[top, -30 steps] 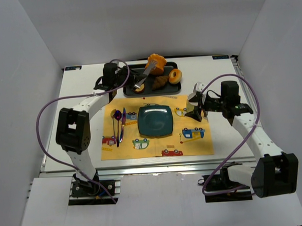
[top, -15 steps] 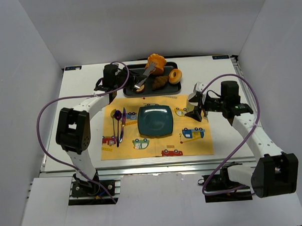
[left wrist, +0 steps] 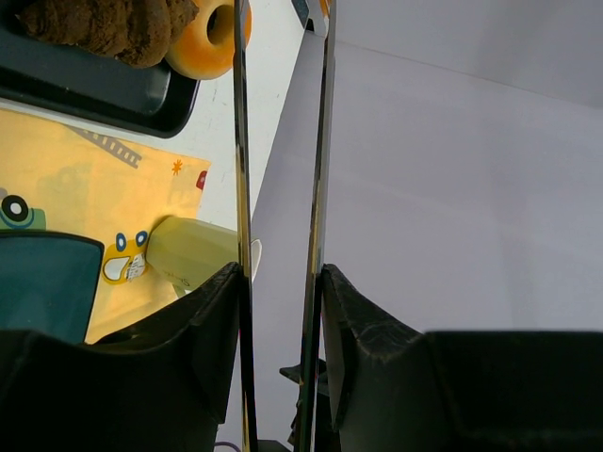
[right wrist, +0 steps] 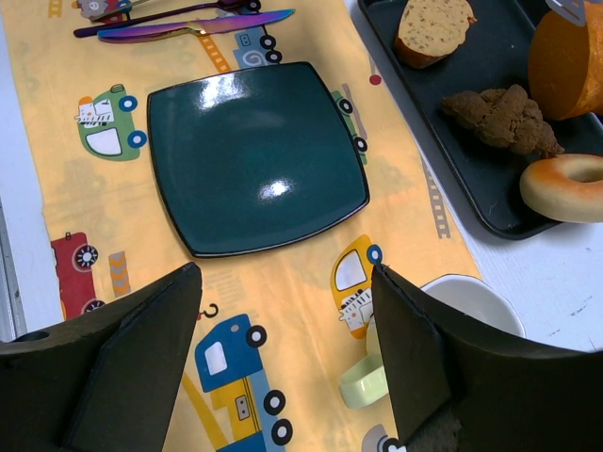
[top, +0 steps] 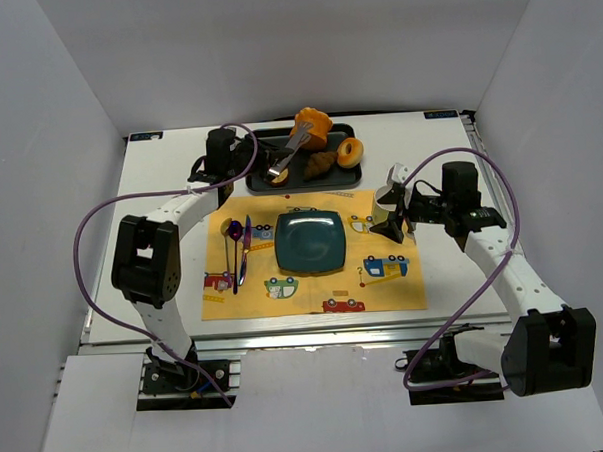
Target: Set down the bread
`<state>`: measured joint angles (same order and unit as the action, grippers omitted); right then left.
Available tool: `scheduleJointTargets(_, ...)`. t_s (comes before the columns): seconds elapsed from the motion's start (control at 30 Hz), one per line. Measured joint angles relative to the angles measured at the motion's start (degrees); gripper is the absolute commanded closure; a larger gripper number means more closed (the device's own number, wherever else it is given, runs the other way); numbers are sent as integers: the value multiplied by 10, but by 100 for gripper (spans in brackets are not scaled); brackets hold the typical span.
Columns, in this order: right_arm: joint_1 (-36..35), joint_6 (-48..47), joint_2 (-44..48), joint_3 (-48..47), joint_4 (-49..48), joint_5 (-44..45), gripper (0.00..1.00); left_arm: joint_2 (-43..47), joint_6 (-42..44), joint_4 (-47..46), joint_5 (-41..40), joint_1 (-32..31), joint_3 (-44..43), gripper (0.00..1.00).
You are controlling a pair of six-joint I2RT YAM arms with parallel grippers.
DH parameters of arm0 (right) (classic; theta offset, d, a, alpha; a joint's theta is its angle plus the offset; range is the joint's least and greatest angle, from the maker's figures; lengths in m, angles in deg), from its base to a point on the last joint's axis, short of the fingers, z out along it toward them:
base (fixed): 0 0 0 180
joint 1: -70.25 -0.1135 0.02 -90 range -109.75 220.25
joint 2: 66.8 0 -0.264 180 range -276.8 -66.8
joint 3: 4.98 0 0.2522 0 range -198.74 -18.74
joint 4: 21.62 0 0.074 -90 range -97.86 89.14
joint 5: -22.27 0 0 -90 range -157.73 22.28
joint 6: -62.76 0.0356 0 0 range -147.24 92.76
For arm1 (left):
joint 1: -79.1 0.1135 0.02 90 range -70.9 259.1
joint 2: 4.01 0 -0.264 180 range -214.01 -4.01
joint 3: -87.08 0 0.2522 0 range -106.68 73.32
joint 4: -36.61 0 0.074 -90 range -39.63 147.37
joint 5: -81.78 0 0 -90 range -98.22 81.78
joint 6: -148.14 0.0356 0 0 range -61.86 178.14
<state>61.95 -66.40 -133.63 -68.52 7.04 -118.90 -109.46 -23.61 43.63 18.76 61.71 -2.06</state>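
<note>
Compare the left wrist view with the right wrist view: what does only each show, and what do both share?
Only the left wrist view: the left tool clamped on the tongs, seen along both metal arms. Only the right wrist view: the toast slice, the purple cutlery and the whole teal plate. Both: the doughnut, the croissant, the black tray, the vehicle-print placemat and the pale green mug.
</note>
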Motion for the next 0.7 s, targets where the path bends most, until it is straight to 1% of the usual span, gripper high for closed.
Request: scheduleJointTargets(0.7,1,1,2,0,0,0,23,-15,-22,-12,0,0,4,52)
